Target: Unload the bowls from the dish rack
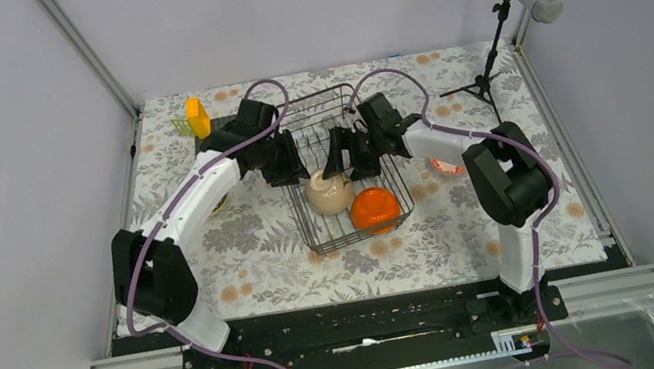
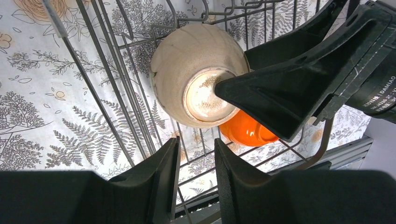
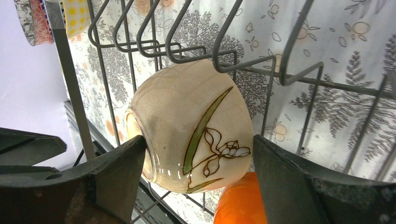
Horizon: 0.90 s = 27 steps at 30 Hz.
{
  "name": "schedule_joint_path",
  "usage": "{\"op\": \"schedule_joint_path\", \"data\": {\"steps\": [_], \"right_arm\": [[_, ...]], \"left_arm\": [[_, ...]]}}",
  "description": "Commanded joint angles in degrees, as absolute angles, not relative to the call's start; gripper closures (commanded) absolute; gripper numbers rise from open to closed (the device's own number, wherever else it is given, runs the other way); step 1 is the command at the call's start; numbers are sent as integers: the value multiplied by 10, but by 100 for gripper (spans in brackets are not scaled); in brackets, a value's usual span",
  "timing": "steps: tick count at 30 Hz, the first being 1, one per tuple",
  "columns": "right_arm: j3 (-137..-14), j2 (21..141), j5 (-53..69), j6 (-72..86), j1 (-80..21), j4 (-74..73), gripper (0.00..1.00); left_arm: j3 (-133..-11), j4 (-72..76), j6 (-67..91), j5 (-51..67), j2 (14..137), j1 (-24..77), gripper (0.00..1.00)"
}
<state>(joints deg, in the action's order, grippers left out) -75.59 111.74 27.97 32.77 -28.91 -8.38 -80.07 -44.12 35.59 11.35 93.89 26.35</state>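
The black wire dish rack [image 1: 323, 114] stands mid-table. A beige bowl [image 1: 328, 192] with a painted flower lies on its side in the rack. An orange bowl [image 1: 375, 208] sits upside down next to it. My right gripper [image 1: 345, 156] is open. In the right wrist view its fingers [image 3: 116, 172] straddle the beige bowl [image 3: 187, 116], with the orange bowl [image 3: 240, 200] below. My left gripper [image 1: 291, 163] is over the rack's left side. Its jaws [image 2: 196, 161] stand slightly apart and empty, above the rack wires [image 2: 116, 112]. The beige bowl [image 2: 198, 74] and the orange bowl [image 2: 245, 131] lie ahead of it.
A red-banded bowl [image 1: 445, 166] sits on the floral cloth right of the rack, partly behind my right arm. A yellow object [image 1: 198, 118] stands at the back left. Rims of patterned bowls [image 3: 35, 18] show in the right wrist view. A microphone stand [image 1: 490, 64] is at the back right.
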Motion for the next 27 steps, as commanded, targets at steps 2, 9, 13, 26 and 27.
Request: {"op": "schedule_joint_path", "data": {"steps": [2, 9, 13, 26, 27], "right_arm": [[-770, 1068, 220, 292, -288, -118, 36], [-797, 1047, 211, 275, -290, -142, 40], [-826, 1044, 211, 266, -290, -175, 41], [-855, 1032, 223, 224, -293, -224, 45], [-855, 1033, 234, 229, -294, -223, 45]], "left_arm": [[-814, -435, 364, 99, 894, 265, 63], [-816, -434, 364, 95, 888, 265, 63], [-817, -436, 364, 92, 885, 265, 63], [-779, -415, 386, 97, 868, 265, 63], [-778, -414, 387, 98, 869, 266, 63]]}}
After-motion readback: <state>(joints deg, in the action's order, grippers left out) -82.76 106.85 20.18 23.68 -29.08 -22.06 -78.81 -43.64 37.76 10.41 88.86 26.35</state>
